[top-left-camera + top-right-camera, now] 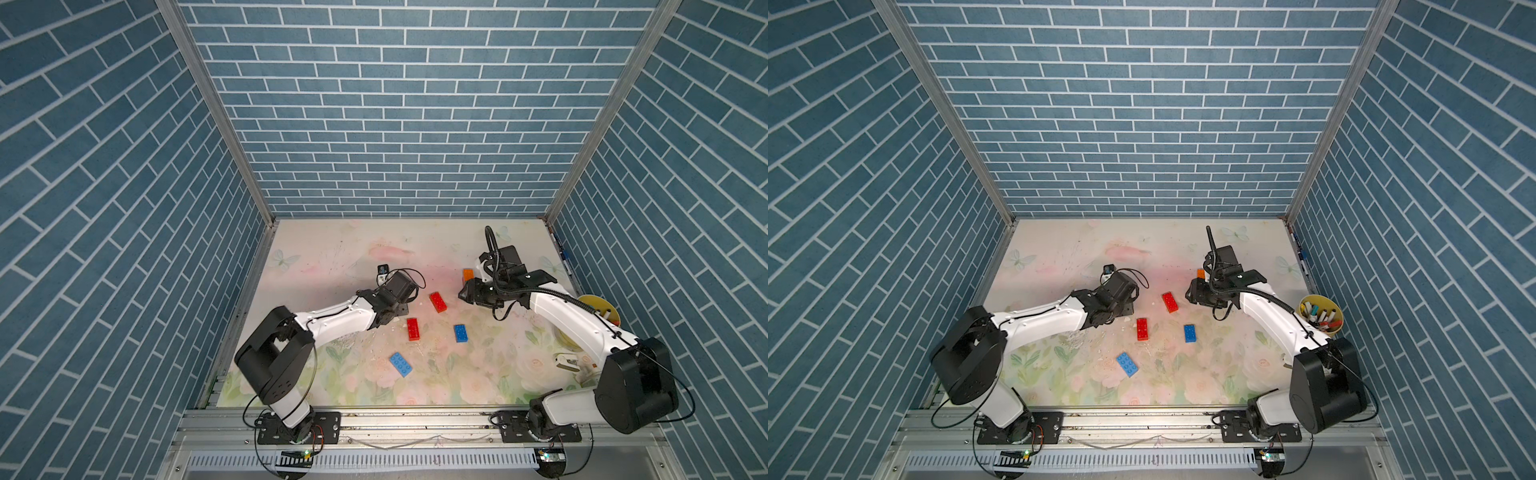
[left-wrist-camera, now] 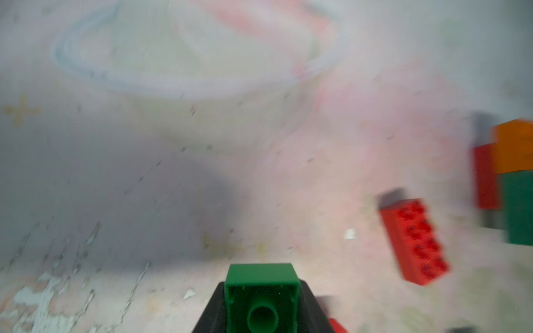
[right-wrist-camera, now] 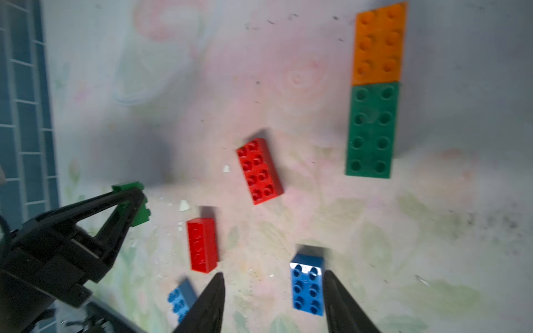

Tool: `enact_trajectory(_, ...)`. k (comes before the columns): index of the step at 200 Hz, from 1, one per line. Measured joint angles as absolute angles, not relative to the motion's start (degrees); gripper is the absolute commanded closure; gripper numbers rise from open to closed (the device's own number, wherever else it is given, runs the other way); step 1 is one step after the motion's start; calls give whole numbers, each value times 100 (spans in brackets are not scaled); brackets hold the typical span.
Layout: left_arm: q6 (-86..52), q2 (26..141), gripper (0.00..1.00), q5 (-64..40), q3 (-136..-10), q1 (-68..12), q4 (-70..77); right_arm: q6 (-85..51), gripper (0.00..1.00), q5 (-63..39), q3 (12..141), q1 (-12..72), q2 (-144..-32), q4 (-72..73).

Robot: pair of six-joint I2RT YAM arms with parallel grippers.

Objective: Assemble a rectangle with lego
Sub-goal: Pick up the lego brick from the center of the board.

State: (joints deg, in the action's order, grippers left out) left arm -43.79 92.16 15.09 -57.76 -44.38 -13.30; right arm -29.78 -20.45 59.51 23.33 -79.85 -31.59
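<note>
My left gripper (image 2: 261, 288) is shut on a small green lego brick (image 2: 261, 302), held just above the table; the right wrist view shows the same brick (image 3: 135, 201) between the black fingers. My right gripper (image 3: 274, 291) hangs open and empty above a blue brick (image 3: 307, 285). An orange brick (image 3: 377, 43) and a long green brick (image 3: 370, 129) lie end to end in a row under the right arm. Loose in both top views are two red bricks (image 1: 438, 301) (image 1: 413, 329), the blue brick (image 1: 460, 333) and a light blue brick (image 1: 400, 364).
A yellow cup of markers (image 1: 1320, 313) stands at the right edge behind the right arm. Blue brick-patterned walls (image 1: 399, 124) close in the table on three sides. A metal rail (image 1: 415, 419) runs along the front.
</note>
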Motion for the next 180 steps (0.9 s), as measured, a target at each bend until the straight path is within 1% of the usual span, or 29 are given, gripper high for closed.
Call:
enact_trajectory(27,-3465,8412,84,631,-5782,-4154,-408,-3033,50,-3041,6082,2333,-7946,-2655)
enact_trajectory(60,-2836,7564,85,-1125,-5592,-3612,1020,-3308,56,-4185,6080,2335,-7907,-1704)
enact_trajectory(74,-2779,7432,86,-1831,-5513,-3446,1525,-3514,58,-4598,6058,2335,-7907,-1129)
enact_trajectory(107,-2952,7465,87,-3142,-5162,-3376,2567,-3970,58,-5186,5918,2403,-7859,163)
enact_trajectory(131,-3299,7575,87,-3710,-4836,-3376,3238,-4128,57,-5384,5896,2578,-7760,753)
enact_trajectory(160,-3555,7629,87,-3931,-4759,-3328,3813,-4180,56,-5430,5894,2683,-7710,1070)
enact_trajectory(180,-3638,7629,87,-4066,-4777,-3328,3948,-4185,56,-5446,5883,2749,-7690,1181)
